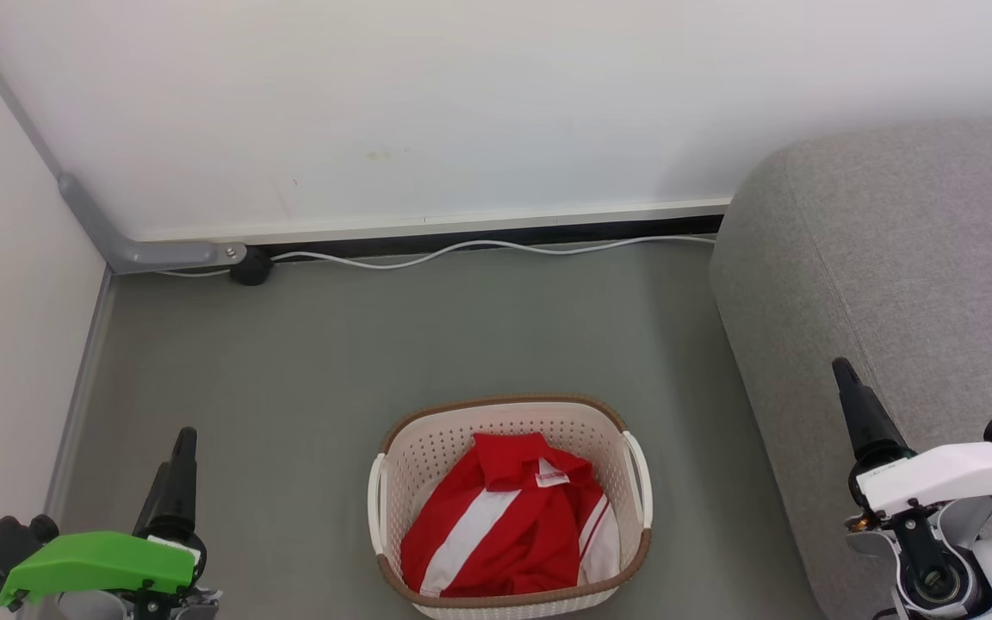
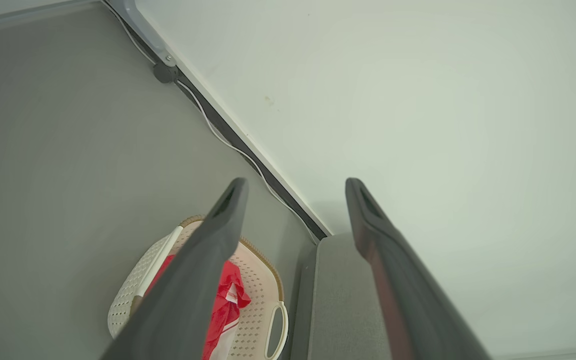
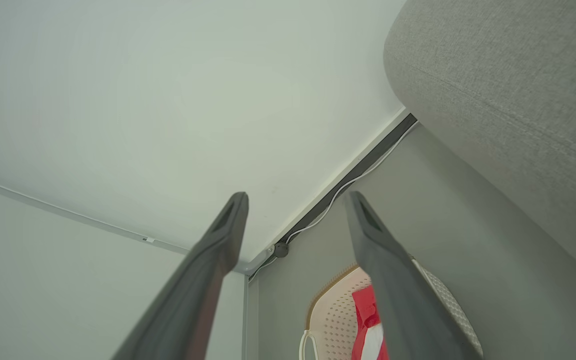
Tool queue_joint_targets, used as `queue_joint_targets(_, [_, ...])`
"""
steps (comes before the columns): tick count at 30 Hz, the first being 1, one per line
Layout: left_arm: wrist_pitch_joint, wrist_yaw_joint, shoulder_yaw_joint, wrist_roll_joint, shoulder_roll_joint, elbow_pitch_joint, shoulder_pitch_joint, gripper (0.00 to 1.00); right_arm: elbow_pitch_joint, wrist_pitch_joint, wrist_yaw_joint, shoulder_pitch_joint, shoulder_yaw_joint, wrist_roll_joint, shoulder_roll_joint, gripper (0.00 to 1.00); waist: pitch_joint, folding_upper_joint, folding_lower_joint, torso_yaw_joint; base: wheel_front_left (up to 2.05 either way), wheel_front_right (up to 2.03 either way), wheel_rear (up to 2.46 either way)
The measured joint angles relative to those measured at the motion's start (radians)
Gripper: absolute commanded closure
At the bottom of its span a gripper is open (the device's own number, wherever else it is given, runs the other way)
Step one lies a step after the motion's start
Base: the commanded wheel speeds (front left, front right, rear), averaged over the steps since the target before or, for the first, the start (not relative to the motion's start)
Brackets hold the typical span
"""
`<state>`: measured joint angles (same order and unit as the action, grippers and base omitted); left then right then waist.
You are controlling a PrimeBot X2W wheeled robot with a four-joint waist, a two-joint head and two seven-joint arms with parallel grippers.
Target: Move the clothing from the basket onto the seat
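The clothing (image 1: 505, 517) is a crumpled red garment with white stripes, lying inside the basket (image 1: 505, 401), a cream perforated one with a brown rim that stands on the grey floor at the bottom centre. The seat (image 1: 892, 258), a light-grey sofa, rises just right of the basket. My left gripper (image 1: 182, 441) hangs at the lower left, well left of the basket; its wrist view shows the jaws open and empty (image 2: 295, 187), with the basket (image 2: 260, 280) and clothing (image 2: 228, 300) below. My right gripper (image 1: 846, 372) is over the sofa's front edge, open and empty (image 3: 295, 197).
A white cable (image 1: 479, 248) runs along the dark baseboard under the white back wall. A grey conduit (image 1: 143, 254) and a black plug (image 1: 251, 267) sit in the left corner, where a side wall closes in. Grey floor (image 1: 332, 344) surrounds the basket.
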<state>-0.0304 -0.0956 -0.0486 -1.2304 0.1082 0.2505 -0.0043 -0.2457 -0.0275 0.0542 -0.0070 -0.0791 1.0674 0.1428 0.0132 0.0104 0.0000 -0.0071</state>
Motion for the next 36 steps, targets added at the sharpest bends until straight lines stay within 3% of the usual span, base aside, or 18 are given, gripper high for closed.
queue_joint_targets(36, [-0.123,0.035,-0.074,0.53,0.049,-0.107,0.034,0.0,0.0,-0.122,-0.084,0.0,-0.182,-0.439,0.063,0.0,0.013,0.0,0.0,-0.013,0.0,0.0,0.0])
